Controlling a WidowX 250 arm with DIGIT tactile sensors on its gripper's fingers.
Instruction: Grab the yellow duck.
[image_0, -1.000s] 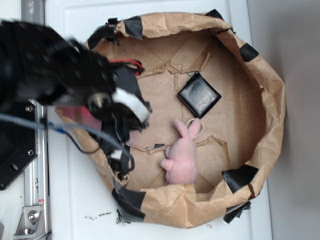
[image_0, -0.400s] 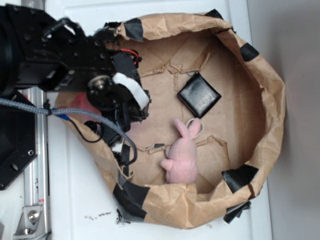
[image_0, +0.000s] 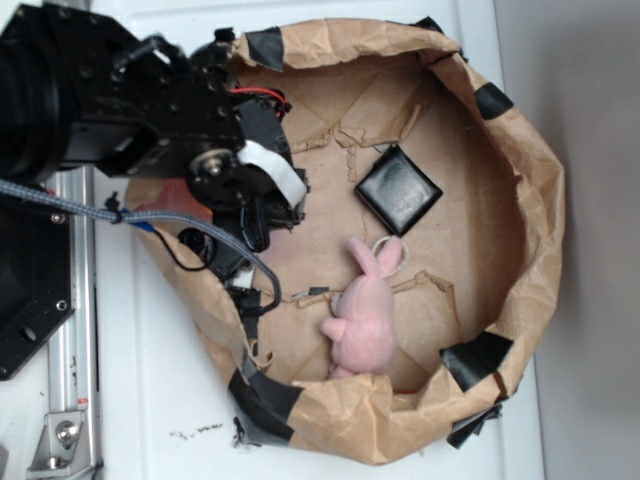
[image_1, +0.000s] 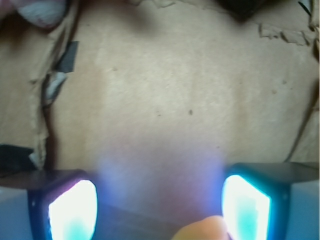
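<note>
In the wrist view a small rounded yellow-orange shape, the yellow duck (image_1: 202, 231), pokes in at the bottom edge, close to the inner side of the right finger (image_1: 247, 205). My gripper (image_1: 159, 202) is open, its two glowing fingers wide apart over bare brown paper, and nothing is clamped. In the exterior view the black arm and gripper (image_0: 268, 215) hang over the left part of the paper-lined basin. The duck is hidden beneath them there.
A pink plush bunny (image_0: 362, 312) lies in the lower middle of the basin; a black square pad (image_0: 398, 189) lies above it. Crumpled brown paper walls (image_0: 540, 210) with black tape ring the floor. A metal rail (image_0: 75, 350) runs along the left.
The arm has shifted up the picture and slightly right over the basin's left side, and its motion blur is gone. The bunny and the black pad have not moved.
</note>
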